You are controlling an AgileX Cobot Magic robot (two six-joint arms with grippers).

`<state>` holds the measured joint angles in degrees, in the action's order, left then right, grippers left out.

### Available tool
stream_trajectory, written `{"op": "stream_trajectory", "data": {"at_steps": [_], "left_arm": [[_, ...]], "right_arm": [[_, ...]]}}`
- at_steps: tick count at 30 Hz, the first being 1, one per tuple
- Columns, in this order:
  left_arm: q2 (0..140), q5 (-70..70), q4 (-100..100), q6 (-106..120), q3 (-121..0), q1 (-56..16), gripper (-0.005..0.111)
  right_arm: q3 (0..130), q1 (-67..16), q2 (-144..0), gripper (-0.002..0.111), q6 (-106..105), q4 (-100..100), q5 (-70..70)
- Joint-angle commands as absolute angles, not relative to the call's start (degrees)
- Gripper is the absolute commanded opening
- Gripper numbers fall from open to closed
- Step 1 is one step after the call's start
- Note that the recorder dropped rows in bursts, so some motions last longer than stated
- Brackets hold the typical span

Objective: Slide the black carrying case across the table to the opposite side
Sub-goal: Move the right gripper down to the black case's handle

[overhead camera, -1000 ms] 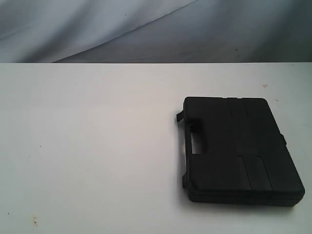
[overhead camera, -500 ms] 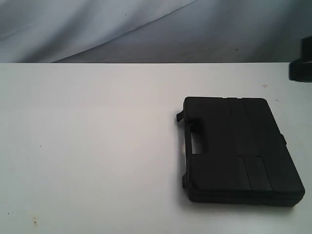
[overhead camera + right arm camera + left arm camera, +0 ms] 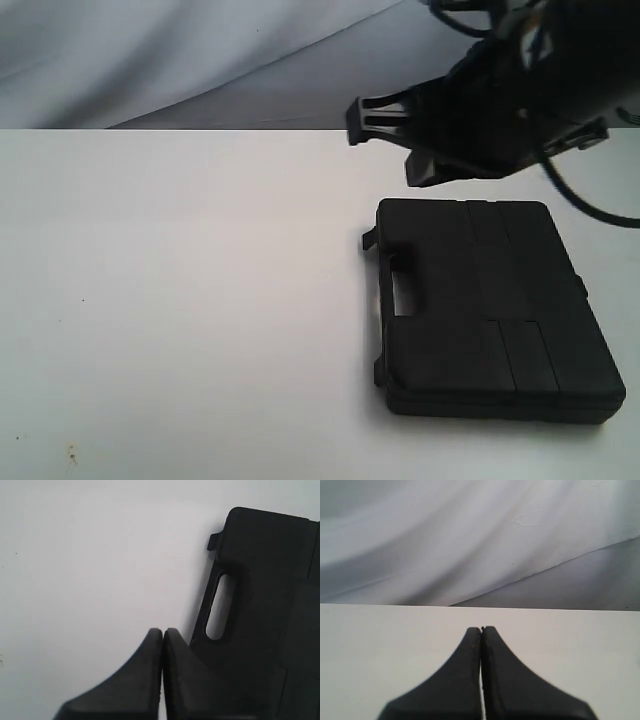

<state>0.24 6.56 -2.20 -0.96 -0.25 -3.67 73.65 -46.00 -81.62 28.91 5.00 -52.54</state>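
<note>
The black case [image 3: 490, 310] lies flat on the right half of the white table [image 3: 200, 300], its cut-out handle [image 3: 405, 292] facing left. My right gripper [image 3: 353, 120] hangs in the air above the case's far edge and points left, its arm coming in from the upper right. In the right wrist view this gripper [image 3: 162, 630] is shut and holds nothing, with the case [image 3: 270, 595] and its handle slot [image 3: 220, 607] just beside the fingertips. My left gripper [image 3: 481, 628] is shut and empty over bare table [image 3: 380, 645]; it does not show in the exterior view.
A grey-white cloth backdrop [image 3: 200, 60] hangs behind the table's far edge. A small latch [image 3: 368, 240] sticks out at the case's far left corner. Bare tabletop stretches left of the case, with a few dark specks [image 3: 72, 455].
The right arm has swung in from the upper right edge and now hangs over the far side of the case. The case has not moved.
</note>
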Motion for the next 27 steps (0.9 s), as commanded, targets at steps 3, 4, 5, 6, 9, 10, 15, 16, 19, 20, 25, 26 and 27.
{"op": "stream_trajectory", "data": {"at_steps": [3, 4, 5, 6, 9, 10, 15, 16, 19, 20, 25, 26, 27], "left_arm": [[0.0, 6.2, -2.5, -1.2, 0.0, -3.5, 0.0], [0.0, 6.2, -2.5, -1.2, 0.0, -3.5, 0.0], [0.0, 6.2, -2.5, -1.2, 0.0, -3.5, 0.0], [0.0, 6.2, -2.5, -1.2, 0.0, -3.5, 0.0], [0.0, 6.2, -2.5, -1.2, 0.0, -3.5, 0.0], [0.0, 6.2, -2.5, -1.2, 0.0, -3.5, 0.0], [0.0, 6.2, -2.5, -1.2, 0.0, -3.5, 0.0], [0.0, 6.2, -2.5, -1.2, 0.0, -3.5, 0.0], [0.0, 6.2, -2.5, -1.2, 0.0, -3.5, 0.0], [0.0, 6.2, -2.5, -1.2, 0.0, -3.5, 0.0], [0.0, 6.2, -2.5, -1.2, 0.0, -3.5, 0.0], [0.0, 6.2, -2.5, -1.2, 0.0, -3.5, 0.0], [0.0, 6.2, -2.5, -1.2, 0.0, -3.5, 0.0]], "right_arm": [[79.5, -48.7, -89.7, 0.0, 36.2, 11.1, -56.1], [79.8, -48.7, -90.7, 0.0, 36.7, 11.1, -56.1], [79.8, -48.7, -91.4, 0.0, 37.1, 11.0, -56.1], [80.1, -48.7, -92.3, 0.0, 37.7, 10.7, -56.1], [80.1, -48.4, -94.6, 0.0, 37.9, 10.9, -55.7], [80.1, -47.9, -95.3, 0.0, 37.9, 10.9, -55.7], [80.1, -46.5, -99.2, 0.0, 37.8, 11.5, -55.5], [80.1, -46.1, -99.9, 0.0, 37.7, 11.5, -55.2], [80.1, -44.6, -101.7, 0.0, 37.2, 11.3, -54.3], [80.1, -44.1, -102.3, 0.0, 36.6, 11.1, -53.7], [80.1, -42.0, -104.4, 0.0, 34.4, 10.9, -50.6], [80.1, -41.6, -104.9, 0.0, 34.1, 10.7, -50.1], [80.2, -41.2, -105.1, 0.0, 34.0, 10.5, -49.7]]}}
